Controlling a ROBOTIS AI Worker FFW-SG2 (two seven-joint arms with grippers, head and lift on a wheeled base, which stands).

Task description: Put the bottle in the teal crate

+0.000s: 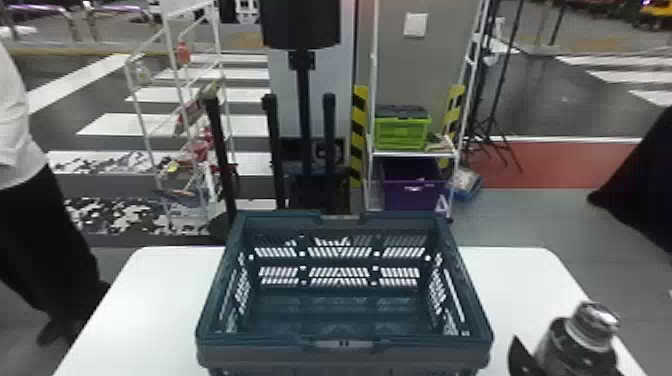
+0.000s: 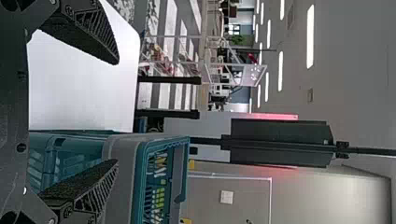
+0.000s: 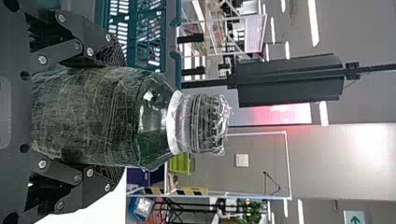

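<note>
Head view shows bottle's [image 1: 582, 345] top, right wrist view its side, clamped by right end effector [image 1: 521, 357]; left end effector [image 2: 116, 112] spread.

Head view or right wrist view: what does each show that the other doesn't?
Head view: the floor of the teal crate and its near rim.

Right wrist view: the right gripper with a finger on each side of the bottle, plus ceiling lights.

Both: bottle, part of the gripper, crate, white table and green bin.
</note>
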